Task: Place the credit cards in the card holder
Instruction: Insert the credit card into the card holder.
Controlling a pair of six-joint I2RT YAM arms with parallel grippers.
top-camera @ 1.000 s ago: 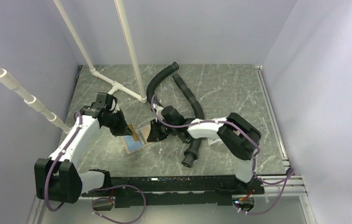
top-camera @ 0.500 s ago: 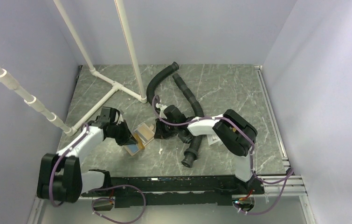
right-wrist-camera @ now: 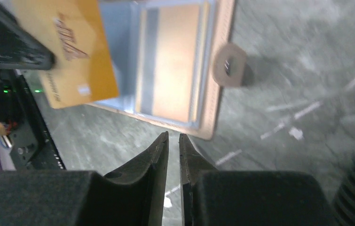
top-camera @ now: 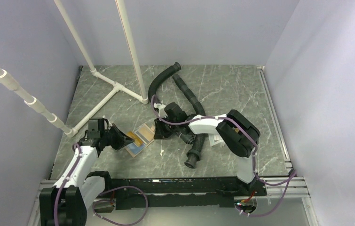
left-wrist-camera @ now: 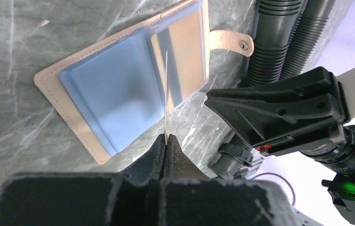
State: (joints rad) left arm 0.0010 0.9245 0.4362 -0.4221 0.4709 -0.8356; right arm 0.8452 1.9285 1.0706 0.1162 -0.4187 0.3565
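the left pincer [left-wrist-camera: 166,141], clamped on an orange-yellow plastic card [right-wrist-camera: 72,52] held edge-on, hangs just over the open tan leather-like card holder [left-wrist-camera: 114,89] flat on the bench [top-camera: 241,84], nearer than the empty, barely parted right pincer [right-wrist-camera: 174,141] beside its snap tab [right-wrist-camera: 229,65].

The card holder [top-camera: 141,141] lies opened flat on the worktop, just left of the top view's centre. Its border is stitched tan; inside, one half is blue [left-wrist-camera: 112,92] and the other orange-brown with a grey stripe [right-wrist-camera: 173,66]. The small snap tab [right-wrist-camera: 229,65] sticks out from the orange half's outer edge. One orange-yellow card [right-wrist-camera: 69,49] is pinched at its edge in the left end effector [left-wrist-camera: 167,140]. It sits upper left in the right wrist view, over the blue half. The left wrist view shows it edge-on, a thin pale line.
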